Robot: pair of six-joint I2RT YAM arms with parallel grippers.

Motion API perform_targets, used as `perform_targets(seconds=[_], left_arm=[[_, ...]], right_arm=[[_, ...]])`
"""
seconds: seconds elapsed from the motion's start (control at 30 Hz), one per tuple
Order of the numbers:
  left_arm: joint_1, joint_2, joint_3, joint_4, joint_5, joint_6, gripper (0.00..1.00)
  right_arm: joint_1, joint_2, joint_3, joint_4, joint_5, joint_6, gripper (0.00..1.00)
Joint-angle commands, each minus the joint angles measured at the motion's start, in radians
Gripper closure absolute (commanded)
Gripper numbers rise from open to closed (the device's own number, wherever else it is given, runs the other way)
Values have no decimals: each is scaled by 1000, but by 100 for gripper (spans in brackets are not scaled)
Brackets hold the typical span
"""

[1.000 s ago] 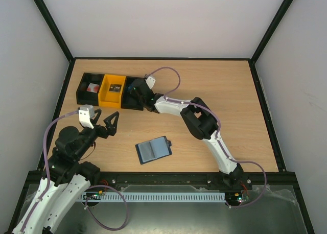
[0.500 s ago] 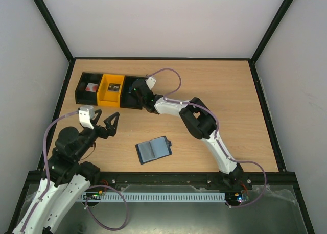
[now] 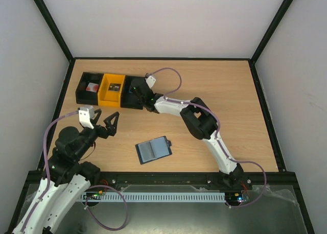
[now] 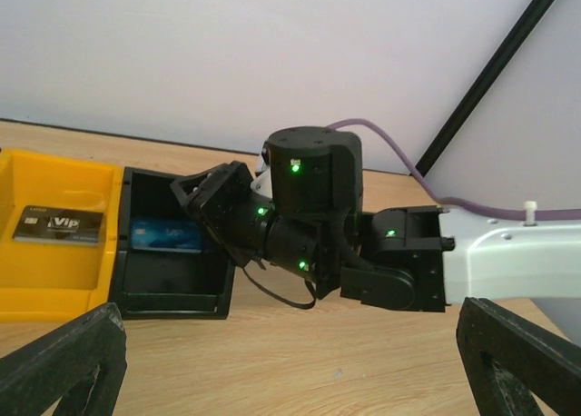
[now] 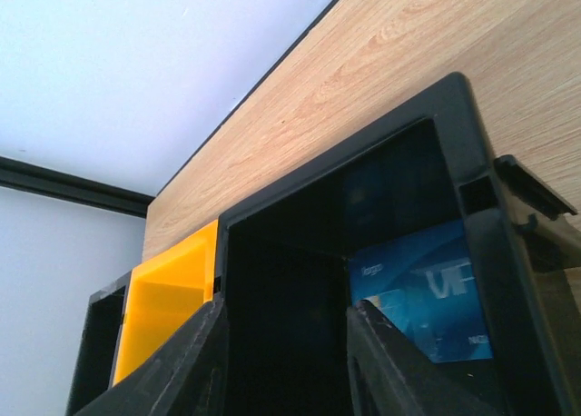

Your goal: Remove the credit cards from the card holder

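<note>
The card holder [image 3: 154,149] lies open and flat on the table, near the front centre. My right gripper [image 3: 135,92] reaches into the right-hand black bin [image 3: 127,104]. In the right wrist view its fingers [image 5: 182,366] stand apart with nothing between them. My right gripper [image 5: 286,366] is open, and a blue credit card [image 5: 427,293] lies in the bin beside the right finger. The left wrist view shows that blue card [image 4: 166,235] and a dark card [image 4: 56,225] in the yellow bin [image 4: 54,284]. My left gripper [image 3: 107,117] is open and empty, left of the card holder.
Three bins stand in a row at the back left: a black one [image 3: 82,96] holding a red and white item, the yellow one [image 3: 106,97], then the black one. The right arm [image 3: 196,116] stretches across the table's middle. Black frame rails border the table.
The right gripper has shifted slightly at the black bin. The left arm and the card holder have not moved.
</note>
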Motion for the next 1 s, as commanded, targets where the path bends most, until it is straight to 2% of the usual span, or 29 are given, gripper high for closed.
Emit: perform_targets(seconds=[0.0, 0.3, 0.57, 0.7, 0.97], left_arm=[[7, 37, -1, -10, -43, -9, 0], [7, 133, 31, -68, -171, -87, 0], [7, 212, 39, -74, -85, -154, 0], [7, 198, -4, -37, 8, -209, 0], [6, 196, -72, 17, 101, -356, 0]], right_arm=[[-7, -57, -6, -74, 12, 1, 61], [-8, -199, -53, -128, -82, -73, 46], [-10, -351, -154, -234, -244, -212, 43], [-9, -481, -339, -239, -336, -252, 44], [-8, -737, -676, -273, -373, -288, 46]])
